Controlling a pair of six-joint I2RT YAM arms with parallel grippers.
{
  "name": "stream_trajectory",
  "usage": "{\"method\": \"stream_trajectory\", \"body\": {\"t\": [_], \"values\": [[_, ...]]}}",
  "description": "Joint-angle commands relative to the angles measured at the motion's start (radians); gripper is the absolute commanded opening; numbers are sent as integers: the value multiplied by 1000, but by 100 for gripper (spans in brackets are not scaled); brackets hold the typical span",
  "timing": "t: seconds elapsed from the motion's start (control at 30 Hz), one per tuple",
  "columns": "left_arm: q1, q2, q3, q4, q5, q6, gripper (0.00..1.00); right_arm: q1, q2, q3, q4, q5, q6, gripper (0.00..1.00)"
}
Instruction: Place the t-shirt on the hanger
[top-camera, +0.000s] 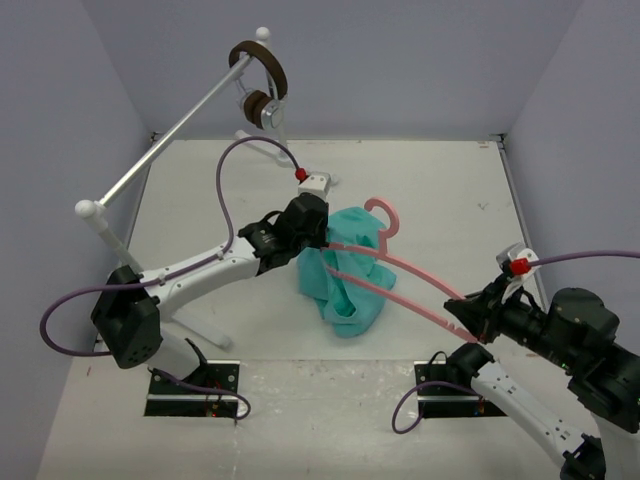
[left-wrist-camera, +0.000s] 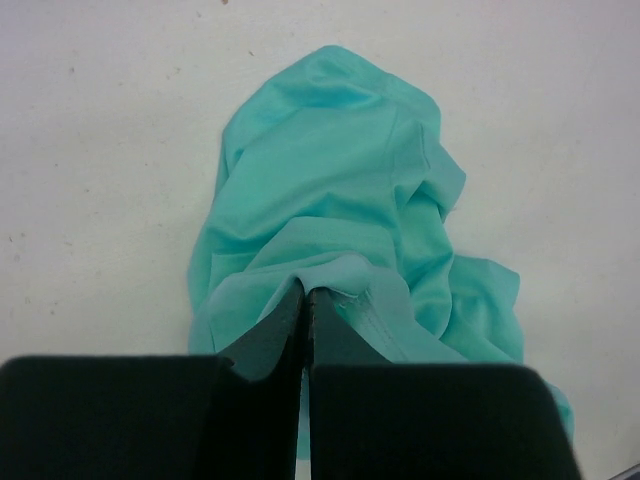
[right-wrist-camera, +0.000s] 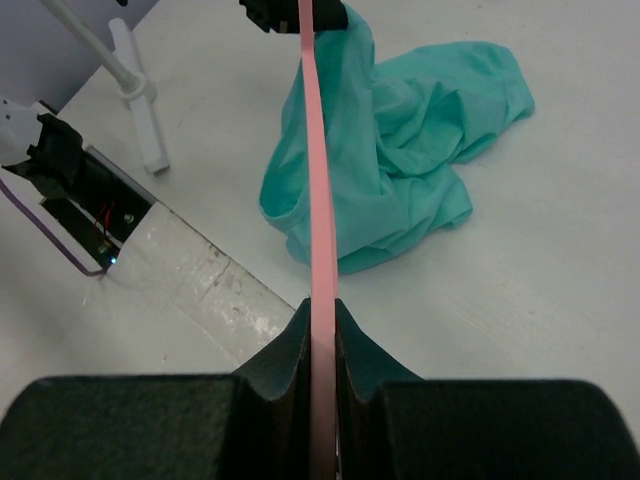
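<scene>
Left tool pinches the teal-green cloth t-shirt, right tool the thin pink plastic hanger; threading has not begun, shirt bunched.

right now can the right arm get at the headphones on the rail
Probably not. The right gripper is shut on the hanger, and the headphones hang from the white rail at the far left corner, beyond the t-shirt.

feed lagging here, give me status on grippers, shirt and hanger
Left gripper shut on t-shirt edge. Right gripper shut on hanger end. Hanger held over bunched t-shirt, hook showing beyond. Rail stand off left, apart.
</scene>
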Motion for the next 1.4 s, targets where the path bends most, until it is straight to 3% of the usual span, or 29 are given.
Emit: {"method": "stream_trajectory", "body": {"t": [0.0, 0.1, 0.3, 0.57, 0.7, 0.97, 1.27, 1.37], "values": [[6, -41, 50, -15, 26, 9, 0, 1, 1, -71, 114, 105, 57, 0], [6, -79, 47, -34, 29, 10, 0, 1, 21, -87, 169, 263, 78, 0], [6, -120, 112, -99, 22, 37, 0, 1, 116, -23, 244, 298, 77, 0], [6, -62, 401, -258, 20, 139, 0, 1, 198, -71, 501, -175, 96, 0], [6, -50, 512, -324, 0, 164, 0, 1, 132, -178, 667, -163, 160, 0], [-14, -137, 511, -342, 112, 185, 0, 1, 99, -450, 1056, 13, 235, 0], [-111, -168, 584, -442, 236, 275, 0, 1, 144, -715, 1541, -49, 308, 0], [-130, -165, 593, -469, 217, 288, 0, 1, 132, -748, 1585, -31, 306, 0]]}}
